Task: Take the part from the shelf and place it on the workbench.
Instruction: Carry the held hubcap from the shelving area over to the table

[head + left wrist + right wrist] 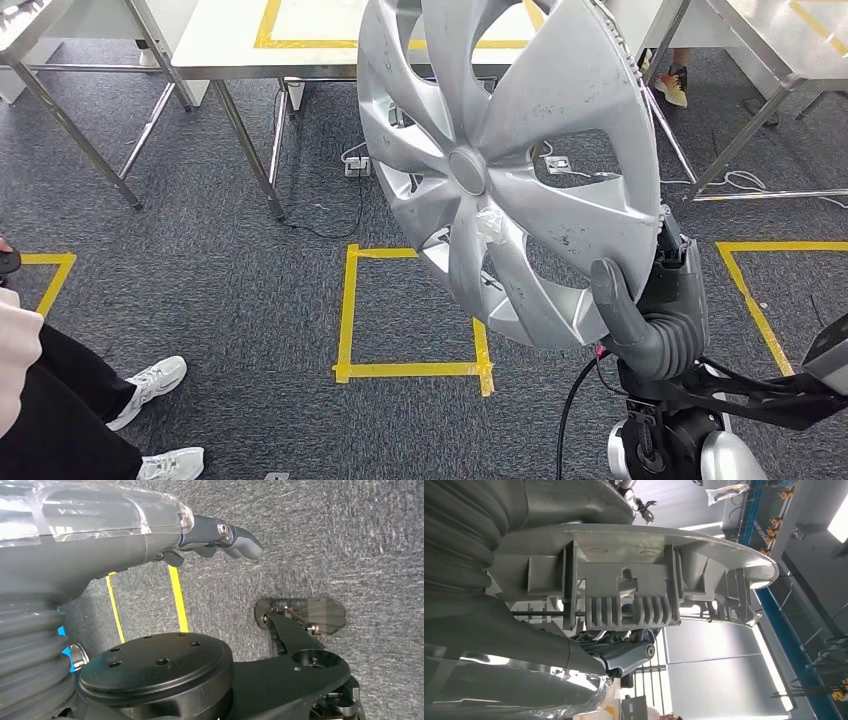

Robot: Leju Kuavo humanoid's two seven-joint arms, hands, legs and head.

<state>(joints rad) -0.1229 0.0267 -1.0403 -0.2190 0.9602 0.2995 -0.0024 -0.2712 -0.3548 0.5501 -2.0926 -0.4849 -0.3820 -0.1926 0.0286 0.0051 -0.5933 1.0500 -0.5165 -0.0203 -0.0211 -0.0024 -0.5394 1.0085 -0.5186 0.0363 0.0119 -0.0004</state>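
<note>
We hold the silver wheel cover [510,165] up in the air by its lower edge, tilted, above the grey carpet [230,300]. Our right hand [640,310] grips its rim, the thumb on the front face and the dark fingers [624,652] behind the ribs. Our left hand [150,540] hangs over the carpet, holding nothing, its fingers [240,540] slightly curled. A white table [300,45] stands beyond, and a person's white shoes [150,385] are near.

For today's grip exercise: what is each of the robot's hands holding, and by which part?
The right hand grips the hubcap by its rim, thumb on the front face. The left hand holds nothing.
</note>
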